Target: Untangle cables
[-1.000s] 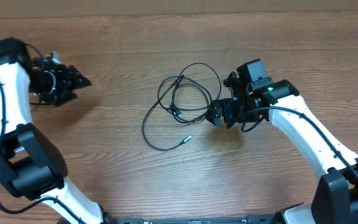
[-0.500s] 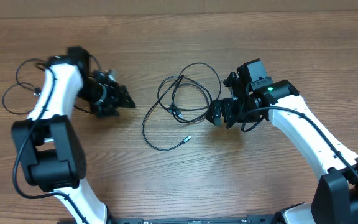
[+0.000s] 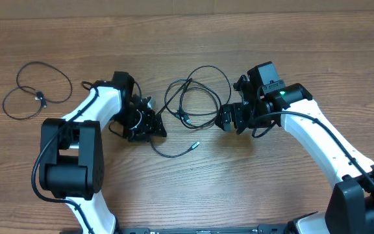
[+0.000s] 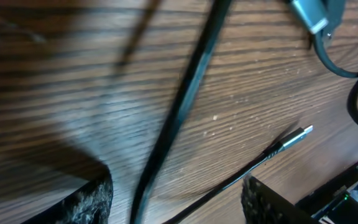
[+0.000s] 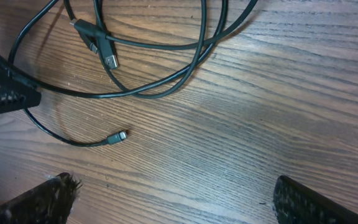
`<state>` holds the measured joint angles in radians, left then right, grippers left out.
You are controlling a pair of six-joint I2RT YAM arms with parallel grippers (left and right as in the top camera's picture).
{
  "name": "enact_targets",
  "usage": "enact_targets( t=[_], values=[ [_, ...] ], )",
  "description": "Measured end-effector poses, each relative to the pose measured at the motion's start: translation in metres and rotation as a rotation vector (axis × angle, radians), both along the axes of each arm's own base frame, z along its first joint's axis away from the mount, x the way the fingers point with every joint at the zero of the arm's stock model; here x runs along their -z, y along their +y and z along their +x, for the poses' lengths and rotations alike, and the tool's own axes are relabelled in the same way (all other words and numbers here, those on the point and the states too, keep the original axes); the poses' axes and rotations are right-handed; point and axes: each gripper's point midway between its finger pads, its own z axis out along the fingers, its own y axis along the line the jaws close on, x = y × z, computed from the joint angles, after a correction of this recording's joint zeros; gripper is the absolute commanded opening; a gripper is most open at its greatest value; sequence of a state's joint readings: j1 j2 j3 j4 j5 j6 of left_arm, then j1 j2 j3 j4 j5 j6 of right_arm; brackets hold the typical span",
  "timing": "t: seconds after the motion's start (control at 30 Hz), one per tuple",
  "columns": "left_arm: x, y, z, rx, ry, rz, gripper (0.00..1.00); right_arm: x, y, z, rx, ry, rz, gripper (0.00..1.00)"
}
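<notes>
A tangle of thin black cables (image 3: 193, 97) lies looped at the table's middle, with a silver plug end (image 3: 196, 145) trailing at the front. One separate cable (image 3: 36, 97) lies looped at the far left. My left gripper (image 3: 153, 127) is open at the tangle's left edge. In the left wrist view a black cable strand (image 4: 179, 118) runs between its fingers (image 4: 176, 190), and a silver plug (image 4: 300, 132) lies close by. My right gripper (image 3: 226, 120) is open and empty at the tangle's right edge, over bare wood (image 5: 173, 193), with the cables (image 5: 160, 68) and a plug (image 5: 122, 134) ahead.
The wooden table (image 3: 271, 195) stretches around the cables. A pale strip (image 3: 187, 6) runs along the back edge. The left gripper's finger (image 5: 2, 93) shows at the left of the right wrist view.
My left arm has swung right from the far left over to the tangle's left edge, uncovering the separate looped cable at the far left. The right arm has not moved.
</notes>
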<state>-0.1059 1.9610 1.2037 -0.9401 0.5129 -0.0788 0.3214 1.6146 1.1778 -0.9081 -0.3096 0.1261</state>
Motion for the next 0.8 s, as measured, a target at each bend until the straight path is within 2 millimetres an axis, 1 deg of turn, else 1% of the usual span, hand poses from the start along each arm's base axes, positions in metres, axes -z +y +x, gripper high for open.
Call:
enact_targets(
  t=[0.1,0.17,0.27,0.37,0.47,0.53,0.6,0.7,0.8],
  values=[
    [0.002,-0.01,-0.005,0.023,-0.008,-0.01,0.57,0.0,0.0,0.0,0.0,-0.001,0.001,1.0],
    [0.003,-0.018,-0.01,0.045,-0.011,-0.019,0.58,0.0,0.0,0.0,0.0,0.0,0.001,1.0],
    [0.003,-0.031,-0.02,0.083,-0.009,-0.033,0.55,0.0,0.0,0.0,0.0,-0.001,0.0,1.0],
    [0.004,-0.04,-0.029,0.108,0.002,-0.045,0.49,0.0,0.0,0.0,0.0,-0.001,0.0,1.0],
    [0.005,-0.048,-0.038,0.128,0.014,-0.057,0.48,0.0,0.0,0.0,0.001,-0.001,0.0,1.0],
    [0.005,-0.053,-0.043,0.144,0.021,-0.061,0.45,0.0,0.0,0.0,0.0,0.0,0.001,1.0],
    [0.006,-0.058,-0.047,0.162,0.024,-0.061,0.44,0.0,0.0,0.0,0.0,0.0,0.0,1.0],
    [0.007,-0.061,-0.051,0.18,0.028,-0.054,0.39,0.0,0.0,0.0,0.001,0.0,0.001,1.0],
    [0.008,-0.06,-0.052,0.178,0.03,-0.043,0.39,0.0,0.0,0.0,0.0,0.0,0.0,1.0]
  ],
)
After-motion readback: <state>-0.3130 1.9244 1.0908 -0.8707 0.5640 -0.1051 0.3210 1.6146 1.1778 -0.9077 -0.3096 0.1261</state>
